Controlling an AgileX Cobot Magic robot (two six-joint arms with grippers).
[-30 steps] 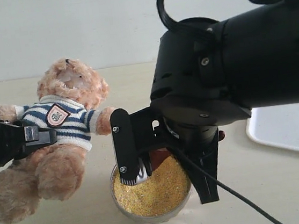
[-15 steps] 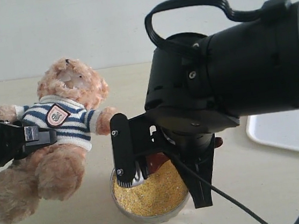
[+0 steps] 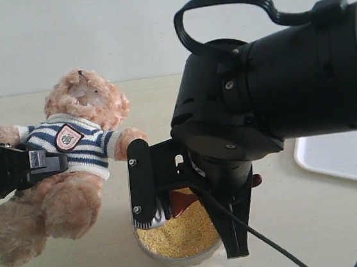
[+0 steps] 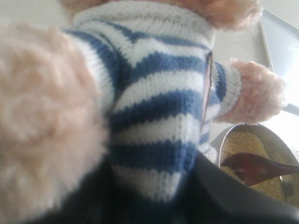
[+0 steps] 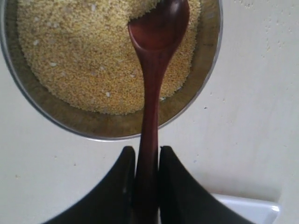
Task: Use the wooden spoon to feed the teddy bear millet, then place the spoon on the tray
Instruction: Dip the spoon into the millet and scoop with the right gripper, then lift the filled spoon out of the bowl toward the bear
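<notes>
Exterior, bear: one teddy bear (image 3: 80, 145), tan, navy-white stripes, left of millet (image 3: 177, 237); left gripper (image 3: 45, 163) clamped on it.
Left wrist, spoon: one wooden spoon (image 4: 254, 168), dark red-brown, over the grain.
Right wrist, grip: right gripper (image 5: 147, 170) pinches its handle; one bowl (image 5: 93, 123).

The teddy bear (image 3: 70, 197) is fluffy, shaggy light-brown plush, and its striped shirt (image 4: 154, 112) is ribbed knit cloth. The spoon (image 5: 150, 98) is dark reddish wood, smooth with a soft sheen, and the yellow millet (image 5: 74, 51) looks dry and grainy in a bowl (image 5: 198, 95) of dull-shining metal. The tray (image 3: 342, 153) is smooth, white and plastic-looking, the table (image 3: 317, 221) matt and pale, and the right gripper (image 5: 147, 158) smooth black plastic.
</notes>
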